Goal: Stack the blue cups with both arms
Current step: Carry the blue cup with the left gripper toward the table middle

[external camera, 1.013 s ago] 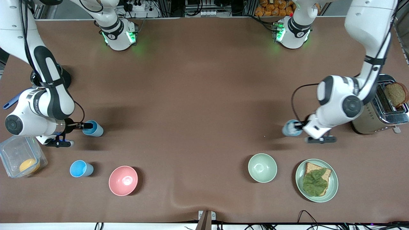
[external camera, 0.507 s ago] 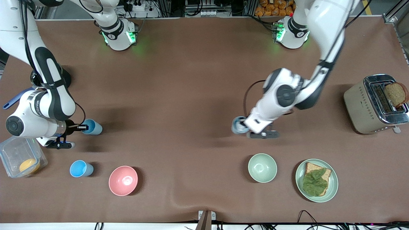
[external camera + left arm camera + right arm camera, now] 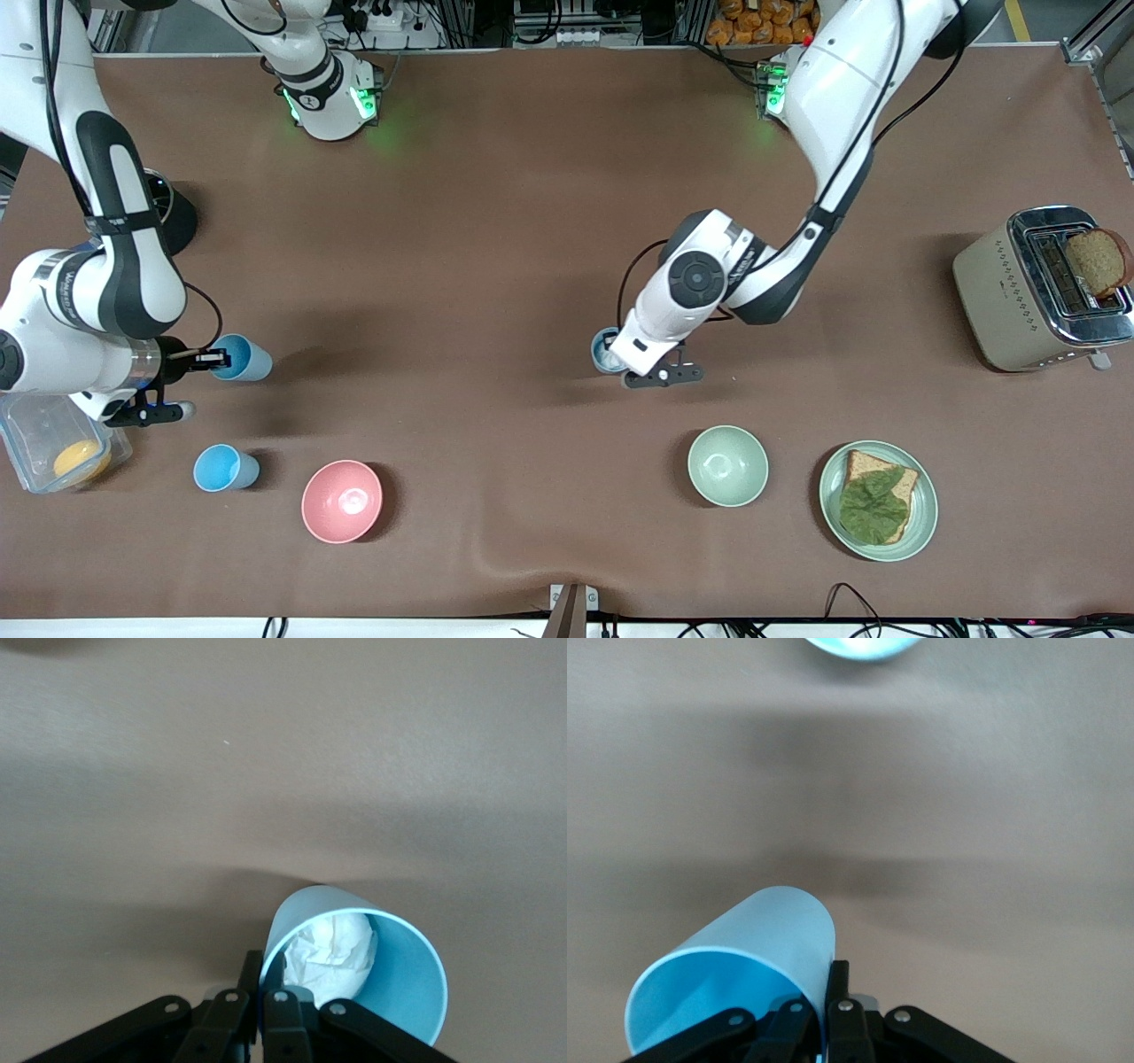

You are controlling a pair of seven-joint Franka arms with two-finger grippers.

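My right gripper (image 3: 215, 359) is shut on the rim of a blue cup (image 3: 239, 357) and holds it tilted above the table at the right arm's end. In the right wrist view, the gripper (image 3: 829, 981) pinches that cup's wall (image 3: 744, 957). My left gripper (image 3: 616, 353) is shut on the rim of a paler grey-blue cup (image 3: 604, 347) above the middle of the table. In the left wrist view, the gripper (image 3: 271, 974) pinches this cup (image 3: 403, 983), which holds crumpled white paper (image 3: 332, 952). A bright sky-blue cup (image 3: 221, 468) stands on the table beside the pink bowl; it also shows in the right wrist view (image 3: 859, 645).
A pink bowl (image 3: 342, 501) and a pale green bowl (image 3: 728, 465) stand near the front camera. A plate (image 3: 921, 523) with bread and lettuce stands beside the green bowl. A toaster (image 3: 1001, 292) stands at the left arm's end, and a clear container (image 3: 35, 425) at the right arm's end.
My left arm has carried the grey-blue cup from beside the toaster to over the middle of the table. My right arm has closed its gripper on its cup and raised it slightly.
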